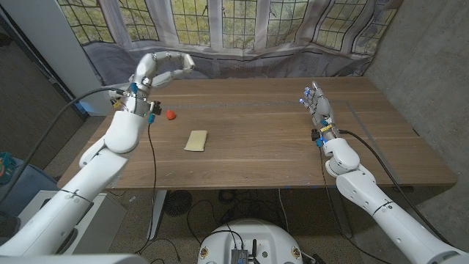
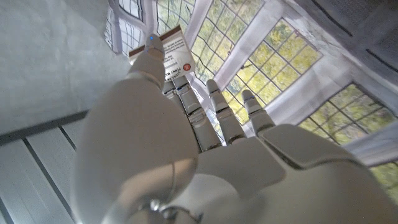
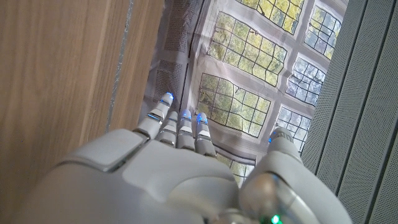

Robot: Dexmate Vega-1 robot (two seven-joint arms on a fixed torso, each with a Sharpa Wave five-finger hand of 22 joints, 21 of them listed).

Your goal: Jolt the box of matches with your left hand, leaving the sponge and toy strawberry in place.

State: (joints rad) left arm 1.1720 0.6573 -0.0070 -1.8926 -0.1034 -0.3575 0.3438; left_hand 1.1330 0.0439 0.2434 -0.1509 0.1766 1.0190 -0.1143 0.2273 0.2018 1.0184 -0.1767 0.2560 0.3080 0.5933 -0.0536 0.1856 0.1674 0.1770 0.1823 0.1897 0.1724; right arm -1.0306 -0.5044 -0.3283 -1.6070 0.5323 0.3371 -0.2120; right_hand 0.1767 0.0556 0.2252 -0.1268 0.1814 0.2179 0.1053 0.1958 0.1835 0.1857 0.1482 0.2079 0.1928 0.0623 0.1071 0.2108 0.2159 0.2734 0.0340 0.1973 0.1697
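Leaded lattice windows with pale draped curtains [image 1: 242,33] close off the far side of the room, and in front of them stands the brown wooden table [image 1: 264,147] with its long plank grain. Starting at the left side, the robot's white left arm rises from the lower corner, and its left hand [image 1: 157,70] is raised above the table's far left corner, fingers [image 1: 179,62] curled forward in an arc. In the left wrist view those fingers [image 2: 205,118] reach up around a small white cardboard box of matches [image 2: 171,56] printed with text and a red round mark; the thumb lies against one side of it and the other fingers stand along the other, so the hand appears to have hold of the box, lifted off the table with the window panes behind it. Just beside the left wrist, on the table, lies the small red toy strawberry [image 1: 170,114]. A little further right and nearer the robot sits the flat pale yellow rectangular sponge [image 1: 196,140], apart from the strawberry. Well across the bare middle of the table, the right hand [image 1: 317,106] stands near the right side, fingers [image 3: 180,127] stretched straight and close together, tips lit blue, thumb held apart, holding nothing.
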